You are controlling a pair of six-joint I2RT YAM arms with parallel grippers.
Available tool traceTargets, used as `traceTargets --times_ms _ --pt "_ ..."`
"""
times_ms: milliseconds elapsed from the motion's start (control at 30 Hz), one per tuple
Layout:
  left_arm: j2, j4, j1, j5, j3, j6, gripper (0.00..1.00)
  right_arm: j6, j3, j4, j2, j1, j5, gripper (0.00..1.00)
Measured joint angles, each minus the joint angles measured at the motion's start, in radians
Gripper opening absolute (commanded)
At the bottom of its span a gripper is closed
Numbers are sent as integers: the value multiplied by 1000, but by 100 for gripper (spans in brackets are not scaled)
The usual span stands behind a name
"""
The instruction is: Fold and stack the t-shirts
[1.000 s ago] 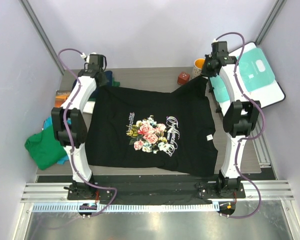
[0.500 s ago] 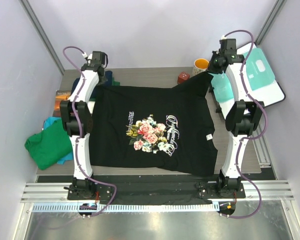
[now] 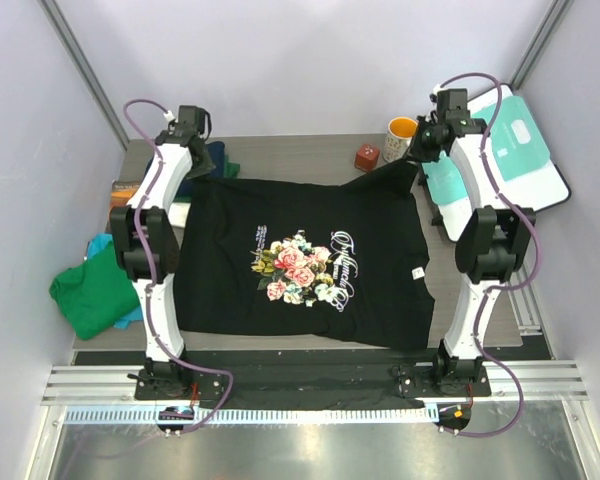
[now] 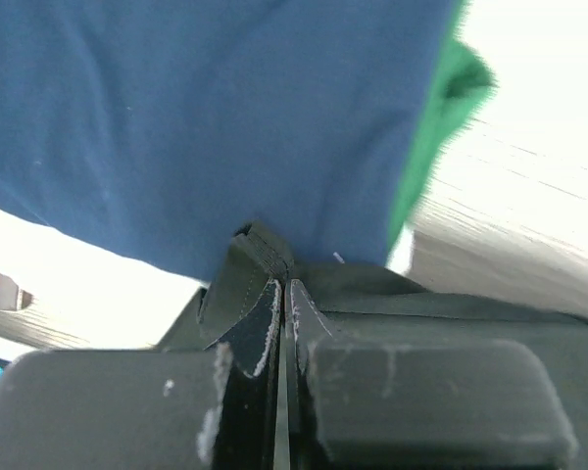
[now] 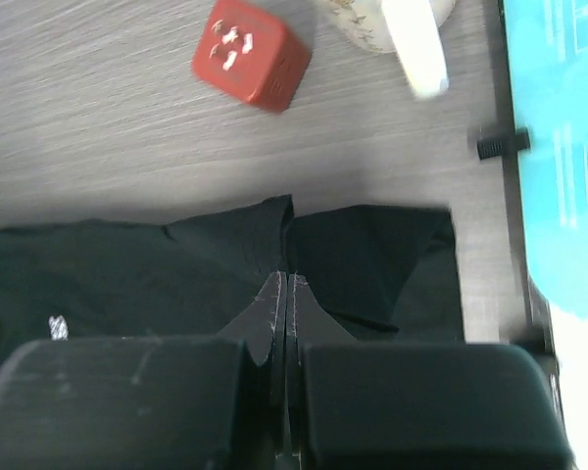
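Note:
A black t-shirt [image 3: 300, 260] with a pink rose print lies spread front-up on the table. My left gripper [image 3: 187, 170] is at its far left corner, jaws shut on a fold of the black cloth [image 4: 260, 257]. My right gripper [image 3: 420, 155] is at the far right corner, jaws shut on the black fabric [image 5: 353, 255] there. A navy t-shirt [image 4: 206, 117] lies just beyond the left gripper [image 4: 284, 284], with a green edge [image 4: 441, 127] beside it. A green t-shirt [image 3: 90, 295] and a teal one [image 3: 100, 245] lie crumpled at the table's left edge.
A red cube [image 5: 253, 54] and a yellow-rimmed mug [image 3: 400, 130] stand just beyond the right gripper [image 5: 286, 279]. A stiff teal-and-white board [image 3: 510, 150] leans at the far right. A small brown book [image 3: 125, 190] lies at the far left.
Both wrists shifted only slightly at the shirt's far edge. The right wrist swung outward, then came back toward the corner. The far edge now lies slightly nearer and straighter. Both jaws stayed shut.

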Motion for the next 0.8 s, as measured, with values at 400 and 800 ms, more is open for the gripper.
traceTargets --times_ms 400,800 --pt "-259 32 -74 105 -145 36 0 -14 -240 4 -344 0 -14 1" --pt "-305 -43 -77 8 -278 40 0 -18 -402 -40 -380 48 -21 1"
